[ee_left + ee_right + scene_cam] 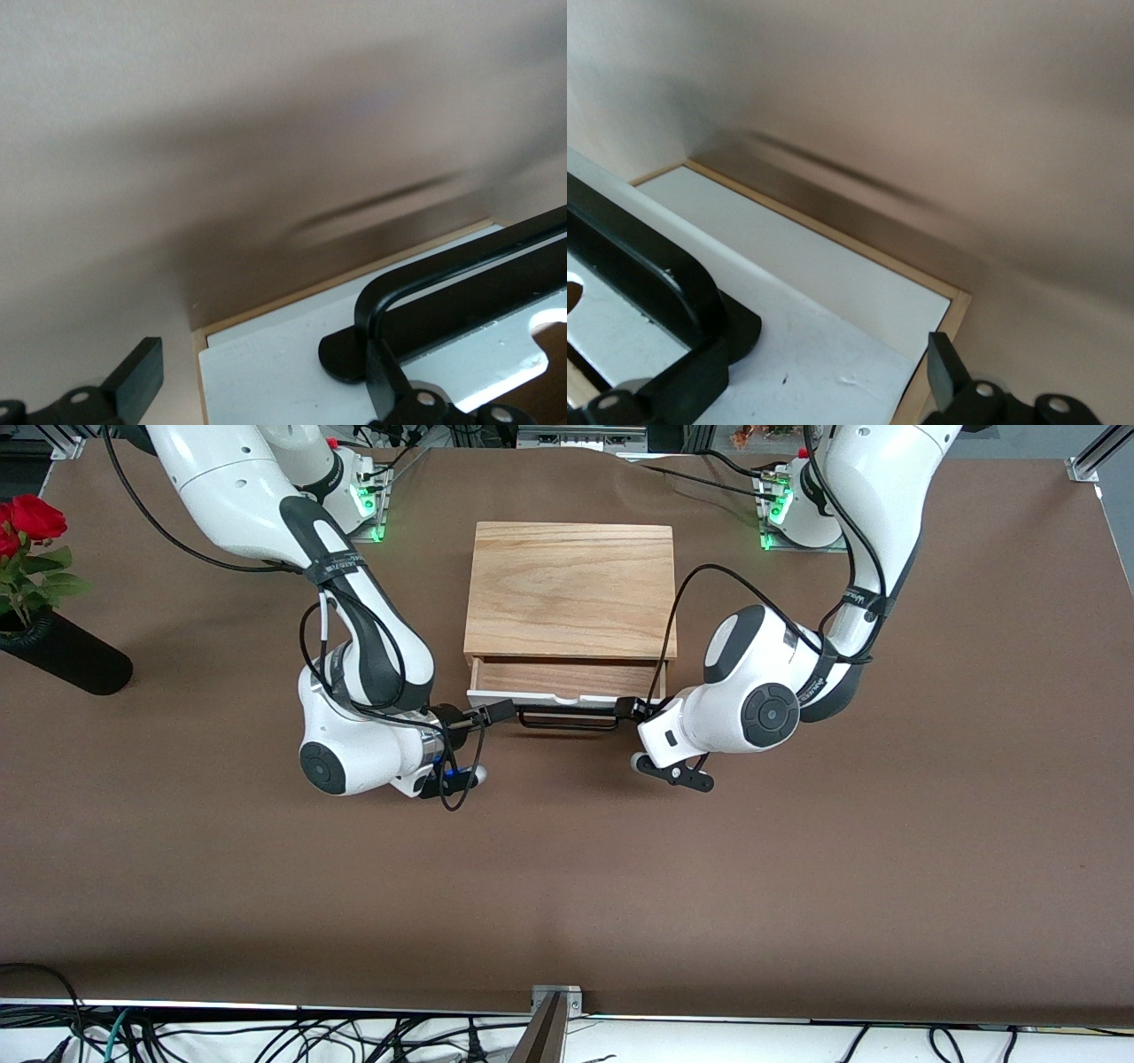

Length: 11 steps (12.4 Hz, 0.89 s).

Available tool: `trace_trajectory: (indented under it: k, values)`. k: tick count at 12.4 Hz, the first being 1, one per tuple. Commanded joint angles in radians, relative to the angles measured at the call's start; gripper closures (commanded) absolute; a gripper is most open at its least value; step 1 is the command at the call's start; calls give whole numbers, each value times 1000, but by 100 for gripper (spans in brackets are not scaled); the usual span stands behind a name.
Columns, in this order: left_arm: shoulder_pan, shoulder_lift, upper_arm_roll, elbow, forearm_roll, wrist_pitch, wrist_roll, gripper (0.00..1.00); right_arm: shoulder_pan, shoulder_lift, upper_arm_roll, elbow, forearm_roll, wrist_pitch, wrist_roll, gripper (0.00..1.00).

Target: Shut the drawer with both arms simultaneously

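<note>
At drawer [567, 680] front corners, left gripper [631, 708], right gripper [494, 712], both spread.

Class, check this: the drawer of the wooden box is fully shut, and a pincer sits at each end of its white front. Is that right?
Not quite. The front view shows the drawer partly open, its wooden floor showing. The rest holds: the left pincer and right pincer sit at the ends of its white front.

The box [570, 591] is set near the edge of the table [567, 886] where the arm bases stand, midway along it. The drawer [567, 682] is drawn partly out toward the front camera's edge. The right gripper [493, 713] and left gripper [631, 708] are placed at either end of the drawer front. A vase [64, 654] is laid near the right arm's end.
</note>
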Motion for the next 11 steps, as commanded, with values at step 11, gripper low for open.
trace_trajectory:
  k: [11]
  values:
    - [8, -42, -11, -96, -77, -160, 2, 0, -11, -131, 4, -233, 13, -118, -19, 0]
